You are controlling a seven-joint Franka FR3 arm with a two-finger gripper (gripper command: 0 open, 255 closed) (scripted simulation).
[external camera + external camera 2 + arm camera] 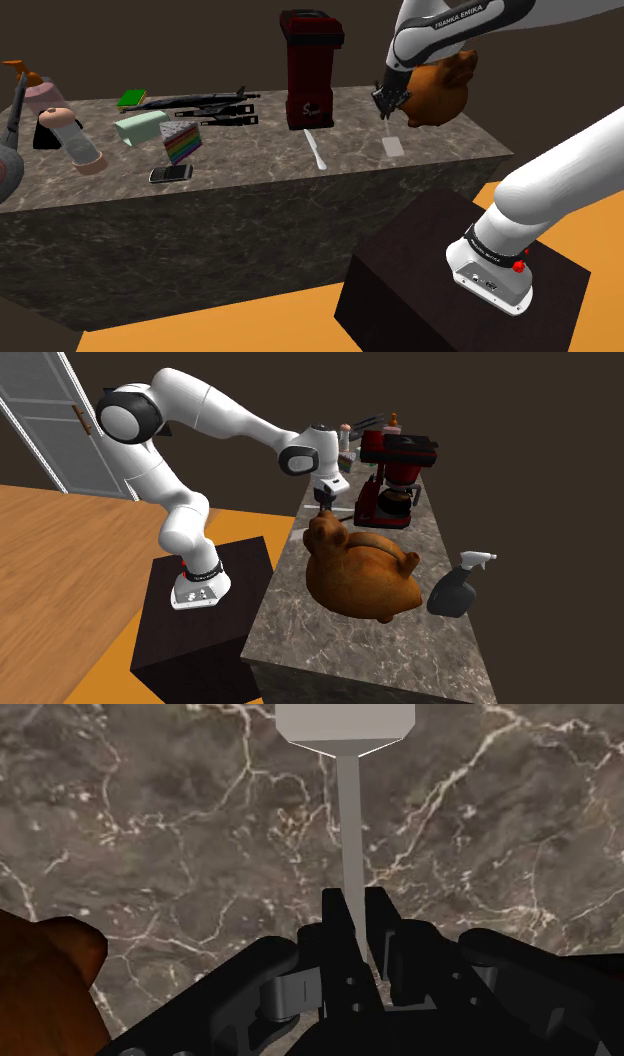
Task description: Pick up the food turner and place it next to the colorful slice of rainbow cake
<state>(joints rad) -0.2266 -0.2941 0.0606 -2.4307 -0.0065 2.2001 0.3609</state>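
We see tool [357, 904] closed on thin handle of food turner [347, 814]. Grasp done, we judge. Left: carry to rainbow cake slice [182, 141], well apart along tabletop [260, 150], and release.

The surface [260, 150] is dark brown with white veins (a marble pattern). The food turner [345, 724] is pale grey; the cake slice [182, 141] has rainbow stripes.
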